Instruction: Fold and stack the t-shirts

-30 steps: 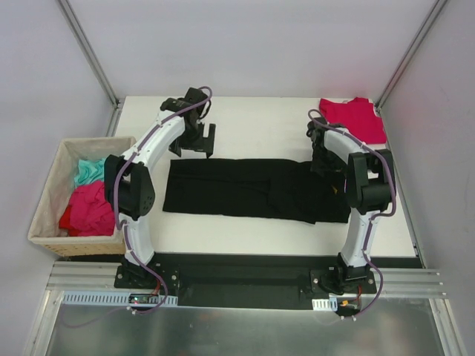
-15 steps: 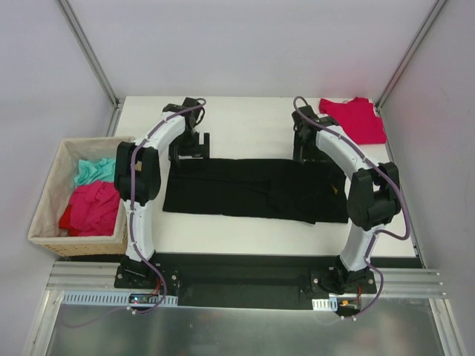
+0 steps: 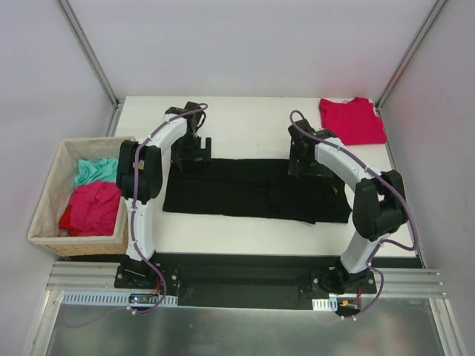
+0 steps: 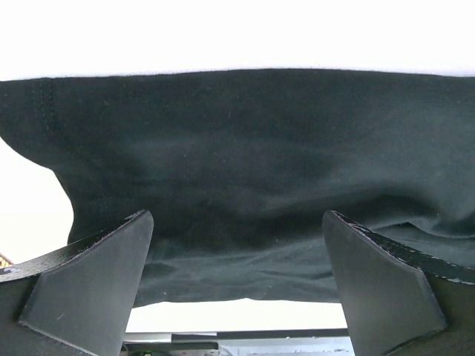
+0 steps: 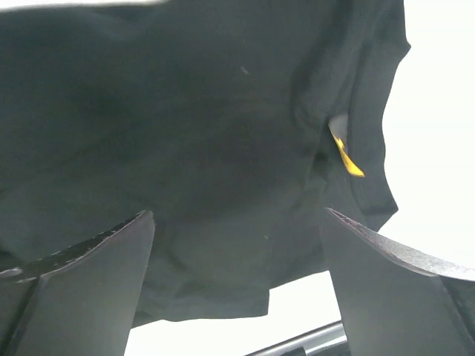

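Left tool [image 3: 191, 153], right tool [image 3: 300, 163] wide open, empty, above black t-shirt [image 3: 245, 191] 12 o'clock edge. Cloth likely limp, light; pinch there.

Under the left hand [image 4: 237, 285], the black t-shirt [image 4: 245, 148] is soft, matt knit cloth, faintly fuzzy, with stitched hem lines showing toward the hand's left. The hand's fingers [image 4: 82, 297] look like dull dark plastic with a grainy, speckled edge. Beneath the right hand [image 5: 237, 289] the same cloth creases softly around a smooth yellow tag [image 5: 346, 157]. Beyond that hand lies the crimson t-shirt [image 3: 352, 121], also matt cloth. The tabletop [image 3: 245, 122] is smooth, matt white. Left of the left hand, the basket [image 3: 46, 208] is rough woven tan fibre.
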Robot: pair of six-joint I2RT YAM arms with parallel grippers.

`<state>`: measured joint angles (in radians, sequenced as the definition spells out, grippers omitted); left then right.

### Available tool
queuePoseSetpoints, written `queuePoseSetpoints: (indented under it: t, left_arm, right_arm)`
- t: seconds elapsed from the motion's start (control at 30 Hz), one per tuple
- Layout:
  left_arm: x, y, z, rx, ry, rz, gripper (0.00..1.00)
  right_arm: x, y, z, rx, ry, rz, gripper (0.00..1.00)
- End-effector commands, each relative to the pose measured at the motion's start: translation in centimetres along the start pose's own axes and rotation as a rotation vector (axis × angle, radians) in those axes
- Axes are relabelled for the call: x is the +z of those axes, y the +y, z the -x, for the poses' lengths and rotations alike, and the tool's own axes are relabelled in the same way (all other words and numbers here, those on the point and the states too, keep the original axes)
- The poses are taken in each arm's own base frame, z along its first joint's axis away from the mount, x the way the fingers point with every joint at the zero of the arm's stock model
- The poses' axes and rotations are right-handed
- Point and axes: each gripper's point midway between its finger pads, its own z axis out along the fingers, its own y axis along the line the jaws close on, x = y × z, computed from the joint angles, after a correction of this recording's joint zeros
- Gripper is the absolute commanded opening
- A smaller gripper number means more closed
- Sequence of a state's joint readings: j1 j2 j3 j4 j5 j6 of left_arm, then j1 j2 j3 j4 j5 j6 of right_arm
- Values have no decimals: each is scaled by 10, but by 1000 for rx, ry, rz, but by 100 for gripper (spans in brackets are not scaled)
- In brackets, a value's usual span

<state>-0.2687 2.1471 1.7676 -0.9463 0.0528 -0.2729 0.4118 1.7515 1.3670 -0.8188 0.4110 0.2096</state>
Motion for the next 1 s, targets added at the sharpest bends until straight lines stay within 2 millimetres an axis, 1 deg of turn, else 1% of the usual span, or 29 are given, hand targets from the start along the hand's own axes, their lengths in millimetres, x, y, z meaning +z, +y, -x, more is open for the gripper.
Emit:
queuePoseSetpoints:
  t: [0.0, 0.03, 0.07, 0.13, 0.17, 0.23, 0.3, 0.37, 0.5, 0.57, 0.63, 0.7, 0.73, 0.77, 0.8, 0.83, 0.87, 0.93, 0.97]
  left_arm:
    - [10, 2, -9, 16, 45, 16, 99]
    - [11, 2, -9, 17, 49, 15, 99]
    - [12, 2, -9, 15, 55, 14, 99]
    - [17, 2, -10, 14, 65, 16, 99]
    - [18, 2, -9, 14, 66, 19, 99]
    - [21, 3, -8, 11, 71, 24, 99]
    - [23, 5, -4, 10, 66, 35, 99]
    - [22, 6, -1, 6, 64, 36, 99]
    - [22, 6, 1, 1, 67, 41, 99]
    - [21, 6, 0, -2, 67, 39, 99]
    - [18, 8, -2, -3, 62, 46, 99]
    - [17, 11, -6, -5, 67, 57, 99]
    - [17, 12, -7, -5, 68, 59, 99]
    - [18, 13, -9, -5, 73, 64, 99]
    - [17, 13, -8, -5, 69, 66, 99]
    - [17, 14, -8, -8, 68, 67, 99]
    - [17, 15, -9, -8, 70, 73, 99]
    - [17, 17, -8, -15, 69, 71, 99]
    - [17, 17, -10, -18, 71, 72, 99]
  right_arm:
    - [-7, -19, -19, 52, 6, -53, 97]
    - [-9, -20, -21, 66, 2, -53, 97]
    - [-5, -24, -31, 60, 18, -64, 97]
    - [-4, -26, -36, 72, 19, -66, 97]
    - [0, -30, -45, 69, 34, -86, 97]
    - [1, -33, -51, 79, 34, -90, 97]
    - [5, -37, -61, 84, 50, -102, 97]
    - [5, -39, -66, 95, 50, -111, 97]
    - [19, -46, -83, 89, 102, -161, 97]
    - [28, -45, -85, 77, 131, -190, 97]
    - [31, -44, -77, 87, 136, -203, 97]
    - [40, -43, -78, 69, 175, -224, 97]
    - [40, -39, -69, 75, 172, -221, 97]
    - [43, -40, -65, 73, 176, -242, 97]
    - [50, -42, -70, 52, 217, -275, 98]
    - [51, -43, -69, 54, 228, -293, 97]
    - [50, -44, -57, 60, 203, -315, 100]
    - [52, -48, -55, 49, 219, -349, 100]
    - [49, -50, -50, 52, 213, -365, 100]
